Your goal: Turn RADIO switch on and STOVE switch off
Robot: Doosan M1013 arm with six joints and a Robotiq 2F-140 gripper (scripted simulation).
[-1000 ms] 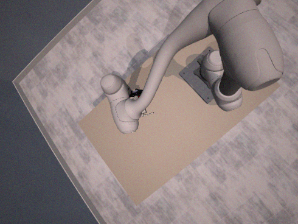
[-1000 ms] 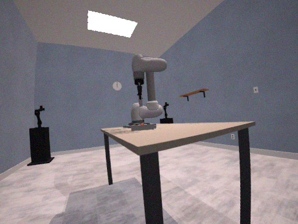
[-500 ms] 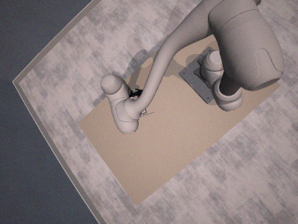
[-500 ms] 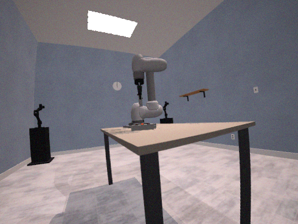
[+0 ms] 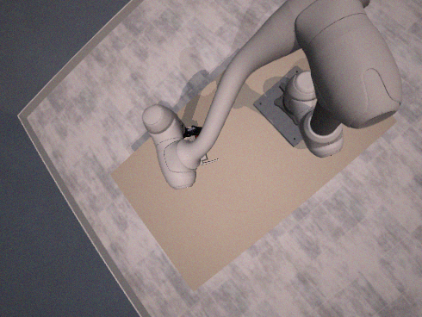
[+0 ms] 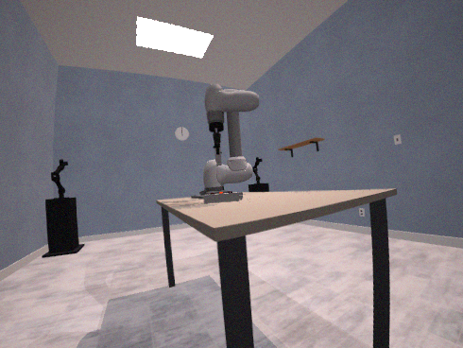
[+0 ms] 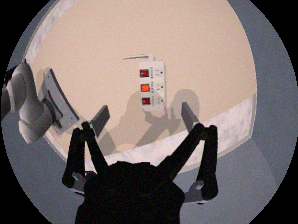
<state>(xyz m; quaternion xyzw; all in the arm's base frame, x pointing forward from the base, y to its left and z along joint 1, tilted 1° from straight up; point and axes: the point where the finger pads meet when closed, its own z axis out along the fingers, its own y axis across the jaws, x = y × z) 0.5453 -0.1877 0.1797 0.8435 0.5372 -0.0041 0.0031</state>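
Observation:
A white power strip (image 7: 150,84) lies flat on the tan table, seen from above in the wrist view. It carries three red rocker switches in a row: top (image 7: 143,74), middle (image 7: 144,87) and bottom (image 7: 147,100). Their labels are too small to read. My gripper (image 7: 143,109) hangs high above the strip, fingers wide open and empty. In the exterior view the gripper (image 6: 216,147) is well above the strip (image 6: 222,196) on the table. In the top view the arm hides most of the strip; only a corner (image 5: 209,160) shows.
The robot's base plate (image 5: 286,108) is bolted to the table near its far edge. The table edge runs close to the strip on one side in the wrist view. The room holds a black pedestal (image 6: 61,226) and a wall shelf (image 6: 302,143), both far away.

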